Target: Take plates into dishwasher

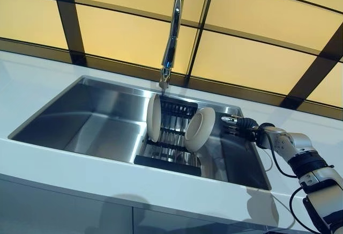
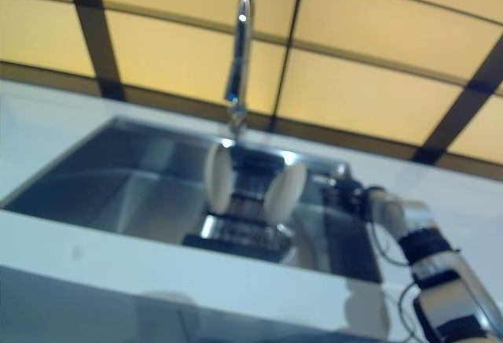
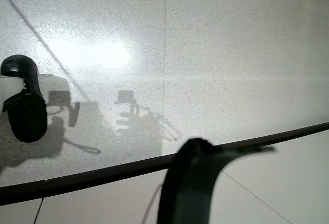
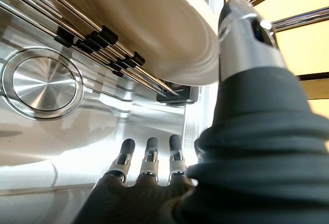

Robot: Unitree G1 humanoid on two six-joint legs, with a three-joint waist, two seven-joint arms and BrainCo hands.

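Two white plates stand on edge in a black wire rack (image 1: 170, 154) inside the steel sink (image 1: 96, 121): one on the left (image 1: 154, 117), one on the right (image 1: 200, 129). My right hand (image 1: 237, 125) reaches in over the sink's right rim, a short way to the right of the right plate and apart from it. In the right wrist view its fingers (image 4: 149, 154) are straight and hold nothing, and its thumb (image 4: 247, 34) stands close beside the plate's rim (image 4: 154, 34). My left hand shows only in the left wrist view.
A tall chrome faucet (image 1: 172, 30) rises behind the rack. The sink's round drain (image 4: 41, 82) lies under the rack's wires. A white counter (image 1: 80, 175) surrounds the sink, with yellow panels in dark frames behind it. The left wrist view shows floor and my left hand's black fingers.
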